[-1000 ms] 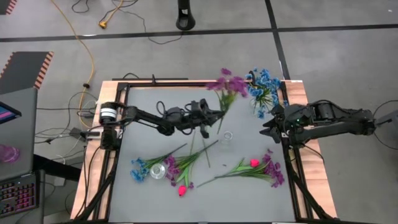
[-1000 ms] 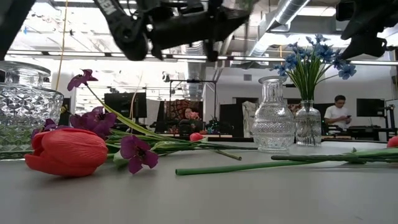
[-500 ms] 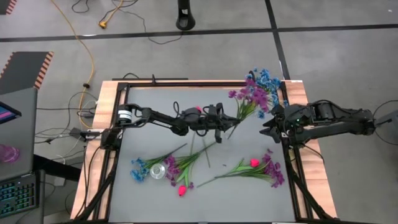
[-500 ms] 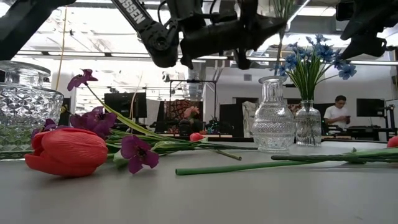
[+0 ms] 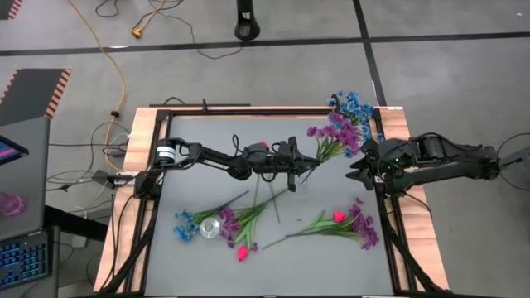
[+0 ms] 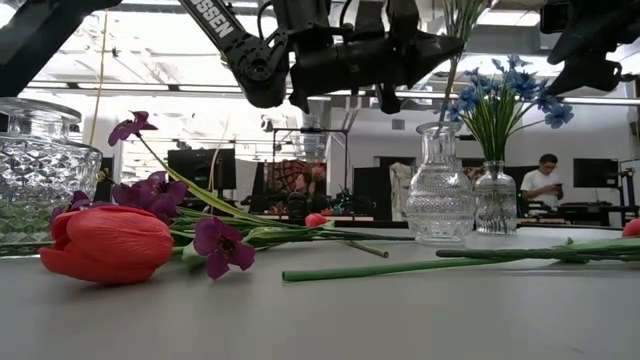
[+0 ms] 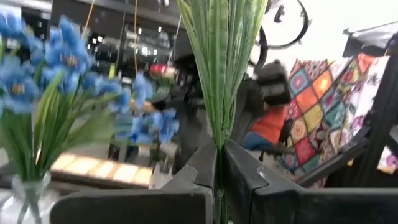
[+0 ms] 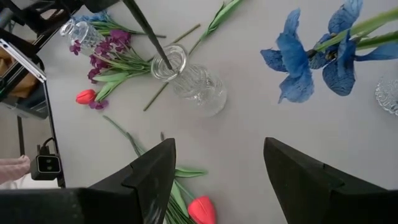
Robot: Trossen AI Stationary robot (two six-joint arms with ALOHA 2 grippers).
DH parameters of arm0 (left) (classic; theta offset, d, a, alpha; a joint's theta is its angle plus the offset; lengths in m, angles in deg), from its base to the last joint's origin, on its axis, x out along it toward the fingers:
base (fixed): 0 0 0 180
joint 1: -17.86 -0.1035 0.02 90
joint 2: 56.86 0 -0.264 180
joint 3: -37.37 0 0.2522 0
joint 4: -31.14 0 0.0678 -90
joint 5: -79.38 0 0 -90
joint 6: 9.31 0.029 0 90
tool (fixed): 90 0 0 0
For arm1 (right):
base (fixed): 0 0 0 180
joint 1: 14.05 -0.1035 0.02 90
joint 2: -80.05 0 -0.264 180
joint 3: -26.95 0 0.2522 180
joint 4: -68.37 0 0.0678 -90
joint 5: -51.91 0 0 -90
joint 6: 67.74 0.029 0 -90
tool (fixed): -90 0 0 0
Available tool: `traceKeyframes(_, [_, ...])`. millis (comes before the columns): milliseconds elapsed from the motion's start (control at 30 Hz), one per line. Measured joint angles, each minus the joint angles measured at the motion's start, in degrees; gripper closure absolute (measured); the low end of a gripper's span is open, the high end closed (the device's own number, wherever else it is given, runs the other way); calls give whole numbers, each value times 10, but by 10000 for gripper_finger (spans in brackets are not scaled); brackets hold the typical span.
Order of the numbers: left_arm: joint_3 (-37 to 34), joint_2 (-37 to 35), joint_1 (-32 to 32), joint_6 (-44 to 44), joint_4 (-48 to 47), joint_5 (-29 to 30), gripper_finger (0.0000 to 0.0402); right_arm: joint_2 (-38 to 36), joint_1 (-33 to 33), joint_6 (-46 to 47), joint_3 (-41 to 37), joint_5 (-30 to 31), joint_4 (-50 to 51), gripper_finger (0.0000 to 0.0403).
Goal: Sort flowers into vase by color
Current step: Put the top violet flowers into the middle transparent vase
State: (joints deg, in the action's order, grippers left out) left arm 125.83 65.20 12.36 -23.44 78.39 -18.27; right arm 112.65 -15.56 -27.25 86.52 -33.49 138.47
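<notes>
My left gripper reaches to the table's middle, shut on a purple flower bunch. The bunch's stem runs down into the mouth of a clear glass vase, which also shows in the low view. Blue flowers stand in a second small vase at the far right. My right gripper waits open at the table's right edge, touching nothing. More purple, blue and red flowers lie flat on the near half of the table. My left gripper pinches the purple bunch's green stem, low down under the leaves, between its two fingers. The fingers come about level from the table's left and lie across the stem. The bunch stands tilted toward the far right, its lower end in the vase's mouth.
A mixed blue and purple bunch lies by a third glass vase at the near left, with a red tulip beside it. Another purple bunch with a tulip lies near right. A black frame rims the table.
My left gripper has carried the purple bunch toward the table's right edge and a little down. The blossoms have swung from the far middle to beside the blue flowers, and the stem has come over the clear vase. My right arm has kept still.
</notes>
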Motion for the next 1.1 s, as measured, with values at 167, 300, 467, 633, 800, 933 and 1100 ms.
traceKeyframes(167, [0,0,0,-5,-39,4,401,0,0,0,0,0,0,131])
traceKeyframes(300, [0,0,0,-5,-42,4,401,0,0,0,0,0,0,131])
traceKeyframes(467, [0,0,0,-6,-42,3,401,0,0,0,0,0,0,131])
traceKeyframes(633, [0,0,0,-7,-42,-11,390,0,0,0,0,0,0,131])
traceKeyframes(800, [0,0,0,-4,-42,-21,356,0,0,0,0,0,0,131])
traceKeyframes(933, [0,0,0,9,-41,-43,326,0,0,0,0,0,0,131])
traceKeyframes(1100, [0,0,-2,10,-41,-69,294,0,0,0,0,0,0,131])
